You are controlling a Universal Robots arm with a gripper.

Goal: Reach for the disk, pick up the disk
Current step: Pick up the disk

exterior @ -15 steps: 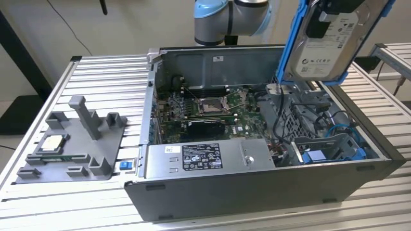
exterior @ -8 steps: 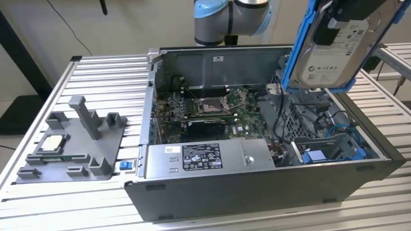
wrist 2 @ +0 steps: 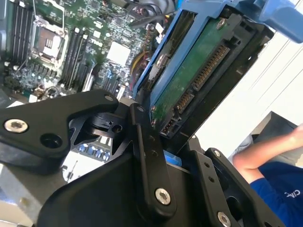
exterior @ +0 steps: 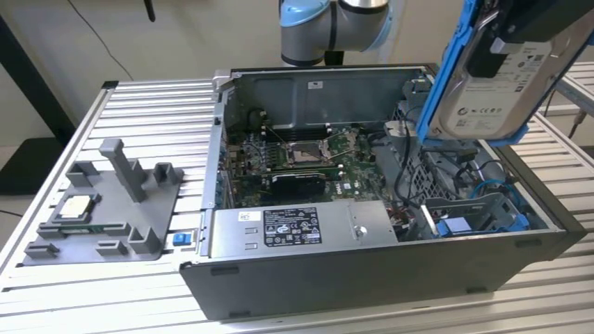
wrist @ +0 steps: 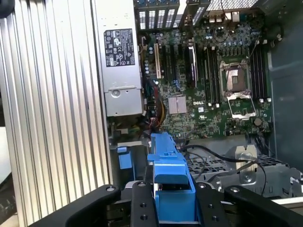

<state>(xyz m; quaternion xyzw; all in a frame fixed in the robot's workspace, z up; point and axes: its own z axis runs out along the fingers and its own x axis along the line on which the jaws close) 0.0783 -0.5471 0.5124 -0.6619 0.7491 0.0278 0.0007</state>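
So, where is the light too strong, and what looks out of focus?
In the second wrist view, the background right of the disk is washed out white; the tool linkage nearby looks soft. In the exterior view, the raised disk looks slightly blurred.

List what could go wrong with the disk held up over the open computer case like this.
1. The disk hangs tilted above the open case, clamped in the end effector. A slip would likely drop it onto the circuit board.
2. Loose cables lie below the disk near the drive bay; a low sweep might snag them.
3. A person's arm shows in the second wrist view beside the held disk, so a swing could strike it.
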